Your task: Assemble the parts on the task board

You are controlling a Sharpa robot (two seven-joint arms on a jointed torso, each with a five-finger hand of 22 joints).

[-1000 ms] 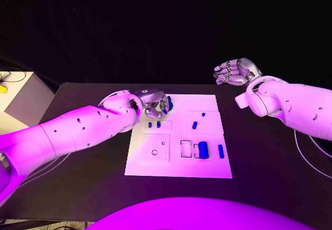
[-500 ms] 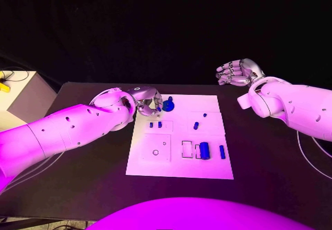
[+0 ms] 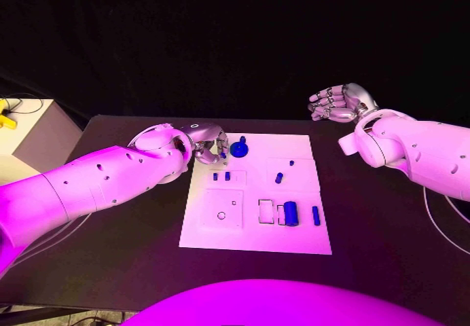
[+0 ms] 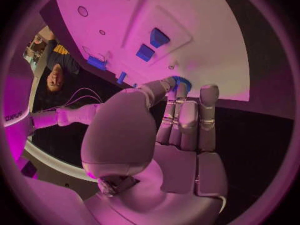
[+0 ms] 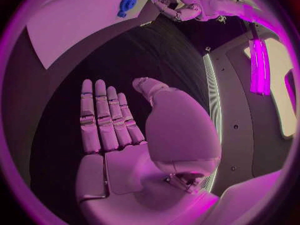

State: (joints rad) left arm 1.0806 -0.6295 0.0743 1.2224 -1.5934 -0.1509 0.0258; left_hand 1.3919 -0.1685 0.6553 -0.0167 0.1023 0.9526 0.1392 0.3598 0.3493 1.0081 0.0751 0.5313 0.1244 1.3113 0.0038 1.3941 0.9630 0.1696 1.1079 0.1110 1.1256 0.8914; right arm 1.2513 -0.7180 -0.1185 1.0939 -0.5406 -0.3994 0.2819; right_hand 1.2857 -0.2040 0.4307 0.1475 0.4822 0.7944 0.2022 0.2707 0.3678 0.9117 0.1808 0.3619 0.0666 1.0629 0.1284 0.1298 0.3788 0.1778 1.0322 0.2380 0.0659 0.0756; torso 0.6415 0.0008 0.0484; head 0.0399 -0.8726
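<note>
The white task board (image 3: 255, 231) lies mid-table. A blue round part (image 3: 240, 148) sits at its far left corner. My left hand (image 3: 206, 142) hovers just left of that part with its fingers curled, holding nothing. In the left wrist view the fingertips (image 4: 208, 91) reach the blue round part (image 4: 182, 81). In the right wrist view the left hand (image 5: 172, 7) sits beside the round part (image 5: 128, 1) with a small gap. My right hand (image 3: 338, 102) is raised beyond the board's far right corner, empty, its fingers (image 5: 103, 117) extended.
On the board lie two small blue pegs (image 3: 221, 176), a short blue piece (image 3: 279, 178), a thick blue block (image 3: 290, 212) by a rectangular slot and a thin blue bar (image 3: 315, 215). A pale box (image 3: 24, 136) stands off the table's left edge.
My left hand has drawn back to the left off the blue round part, which now lies uncovered on the board. The right hand has hardly moved.
</note>
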